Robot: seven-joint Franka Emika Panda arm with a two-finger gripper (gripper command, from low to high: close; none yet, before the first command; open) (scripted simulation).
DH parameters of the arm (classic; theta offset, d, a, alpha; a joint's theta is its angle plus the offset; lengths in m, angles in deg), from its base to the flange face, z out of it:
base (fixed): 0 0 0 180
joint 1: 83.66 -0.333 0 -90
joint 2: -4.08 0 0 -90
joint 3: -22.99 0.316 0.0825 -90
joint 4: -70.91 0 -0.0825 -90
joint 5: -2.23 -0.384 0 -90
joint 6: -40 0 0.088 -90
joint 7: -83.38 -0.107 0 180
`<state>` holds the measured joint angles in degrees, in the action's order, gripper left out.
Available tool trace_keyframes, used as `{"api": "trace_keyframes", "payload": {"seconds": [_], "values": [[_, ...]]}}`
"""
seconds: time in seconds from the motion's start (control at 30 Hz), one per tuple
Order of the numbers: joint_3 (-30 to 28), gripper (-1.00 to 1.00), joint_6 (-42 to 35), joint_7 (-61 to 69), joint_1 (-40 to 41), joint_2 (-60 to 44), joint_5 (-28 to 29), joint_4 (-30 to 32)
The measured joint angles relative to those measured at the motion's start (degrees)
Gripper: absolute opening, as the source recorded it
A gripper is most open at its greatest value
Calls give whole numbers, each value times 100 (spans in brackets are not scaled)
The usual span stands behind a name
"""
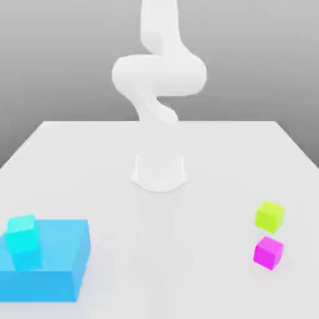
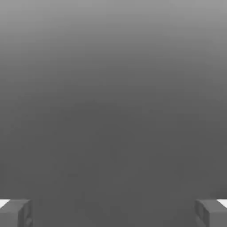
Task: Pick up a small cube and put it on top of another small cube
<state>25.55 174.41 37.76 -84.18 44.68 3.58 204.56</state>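
In the exterior view, your arm (image 1: pixel 160 75) rises upright from its base; the magenta cube (image 1: pixel 268 253) sits at right, the cyan cube (image 1: pixel 22 234) on a blue block (image 1: pixel 47 258) at left. In the hand view, your gripper's (image 2: pixel 113 213) 2 fingers stand wide apart.

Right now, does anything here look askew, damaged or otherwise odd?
Nothing looks damaged or spilled. The magenta cube and lime-green cube lie turned at an angle on the table, and the cyan cube sits on the blue block; none of that seems a fault.
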Motion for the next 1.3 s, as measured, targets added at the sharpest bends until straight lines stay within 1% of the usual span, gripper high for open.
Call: {"api": "trace_keyframes", "payload": {"seconds": [0.3, 0.53, 0.67, 0.77, 0.8, 0.87, 1.0, 1.03, 1.2, 1.23, 1.3], "values": [[842, 0, 964, 39, -271, -1914, 540, 680], [1344, 0, 1699, 103, -604, -3371, 908, 1198], [1546, 0, 2131, 228, -1008, -4182, 993, 1499], [1720, 0, 2465, 426, -1170, -4767, 914, 1730], [1732, 0, 2585, 423, -1212, -4953, 952, 1760], [1553, 0, 2837, 286, -1394, -5310, 1159, 1727], [930, 0, 3373, -128, -1910, -6016, 1705, 1574], [772, -100, 3489, -209, -2045, -6167, 1810, 1540], [774, -100, 3490, -220, -2044, -6167, 1821, 1540], [695, -100, 3548, -261, -2110, -6243, 1875, 1523], [844, -100, 3426, -158, -1993, -6078, 1735, 1562]]}}
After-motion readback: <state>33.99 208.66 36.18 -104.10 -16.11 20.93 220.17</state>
